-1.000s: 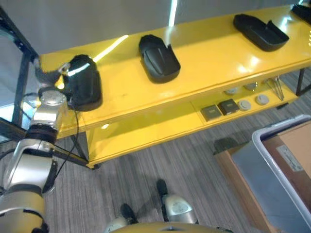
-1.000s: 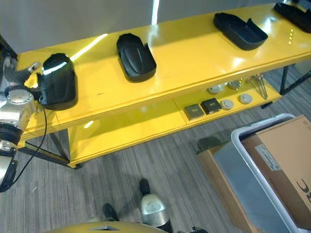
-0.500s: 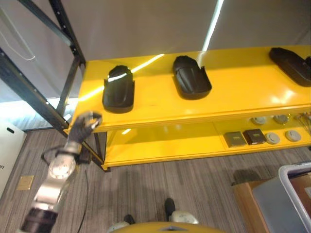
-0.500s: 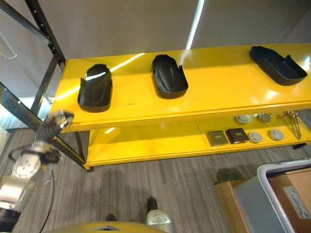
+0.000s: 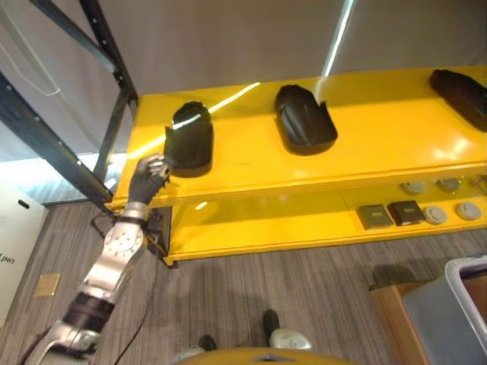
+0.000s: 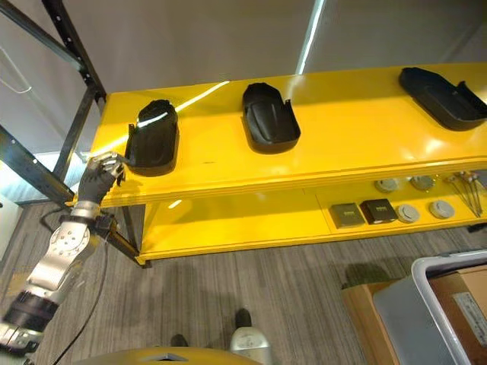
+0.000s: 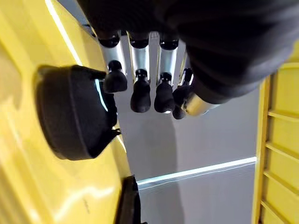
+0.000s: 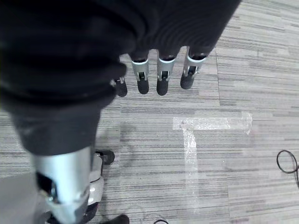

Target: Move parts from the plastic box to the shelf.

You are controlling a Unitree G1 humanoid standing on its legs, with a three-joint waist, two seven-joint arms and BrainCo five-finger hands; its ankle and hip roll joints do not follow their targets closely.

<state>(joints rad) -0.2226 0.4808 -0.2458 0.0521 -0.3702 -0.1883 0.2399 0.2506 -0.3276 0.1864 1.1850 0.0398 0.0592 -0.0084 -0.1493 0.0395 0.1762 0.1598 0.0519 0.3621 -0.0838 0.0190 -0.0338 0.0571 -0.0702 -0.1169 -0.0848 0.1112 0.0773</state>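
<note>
Glossy black moulded part [image 5: 188, 141] on yellow shelf [image 5: 251, 163], left hand [image 5: 147, 179] beside it, fingers nearly closed, right hand [image 8: 154, 77] over floor in its wrist view, fingers loose

Three black moulded parts [image 6: 268, 116] on the yellow shelf [image 6: 342, 144] — below, two square pieces [image 6: 347, 215], four round discs [image 6: 409, 212].

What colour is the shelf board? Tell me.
Bright yellow: the shelf shows best in the right eye view.

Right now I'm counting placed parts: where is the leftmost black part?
The leftmost black part sits on the yellow shelf's top level near its left end, left of a second black part, beside the left hand.
</note>
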